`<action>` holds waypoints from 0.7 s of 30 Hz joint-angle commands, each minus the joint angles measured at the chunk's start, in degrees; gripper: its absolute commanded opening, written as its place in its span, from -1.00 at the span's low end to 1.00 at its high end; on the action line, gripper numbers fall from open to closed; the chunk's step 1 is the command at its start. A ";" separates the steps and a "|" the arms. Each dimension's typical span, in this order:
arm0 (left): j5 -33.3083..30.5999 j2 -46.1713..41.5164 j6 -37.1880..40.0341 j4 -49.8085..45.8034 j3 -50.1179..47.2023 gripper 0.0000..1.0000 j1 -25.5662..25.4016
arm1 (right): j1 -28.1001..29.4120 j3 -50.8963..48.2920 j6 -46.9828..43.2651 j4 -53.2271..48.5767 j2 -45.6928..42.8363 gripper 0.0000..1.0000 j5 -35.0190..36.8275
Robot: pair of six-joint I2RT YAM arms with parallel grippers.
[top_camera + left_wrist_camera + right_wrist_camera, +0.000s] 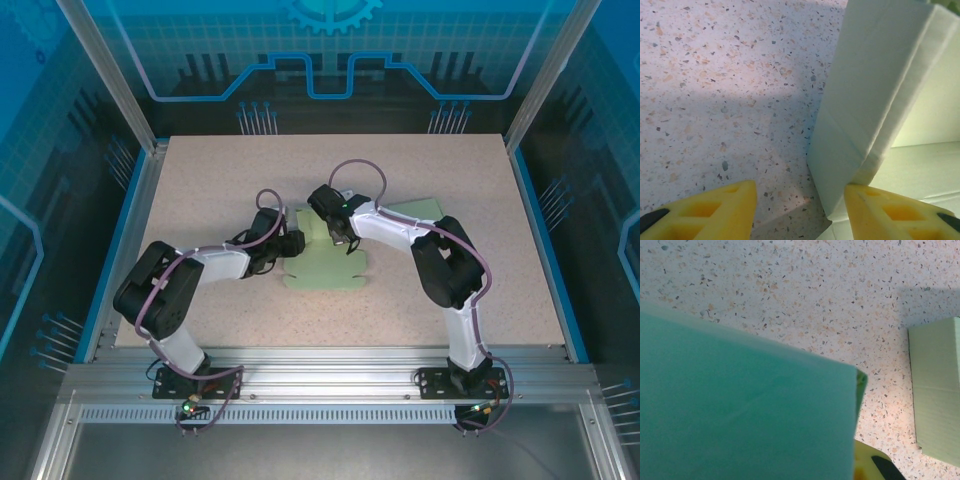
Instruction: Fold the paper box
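The pale green paper box (335,268) lies mid-desk (450,180). We judge it light, stiff card that bends at its creases and is best taken by flap edges. Our left gripper (800,192) stands released beside a raised flap (870,90). Our right gripper (343,238) is clenched on a panel (740,410). We read no print.

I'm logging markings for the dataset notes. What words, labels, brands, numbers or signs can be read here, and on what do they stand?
No readable text in any view.
The paper box: plain green card, no print.
The table: speckled surface, no marks.
The back panel: a gear emblem and line pattern, no words or numbers.
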 commanded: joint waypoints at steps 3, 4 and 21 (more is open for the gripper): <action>13.84 -2.30 4.20 13.10 -2.36 0.24 -0.51 | 3.83 -0.15 -4.30 -3.44 2.36 -1.00 -8.75; 14.12 -2.94 4.71 12.87 -2.67 0.26 -0.36 | 3.80 -0.18 -4.31 -3.55 2.35 -1.00 -8.62; 12.26 -11.48 3.74 -0.37 -6.12 0.26 3.36 | 3.00 0.74 -3.43 -4.50 2.53 -1.00 -8.03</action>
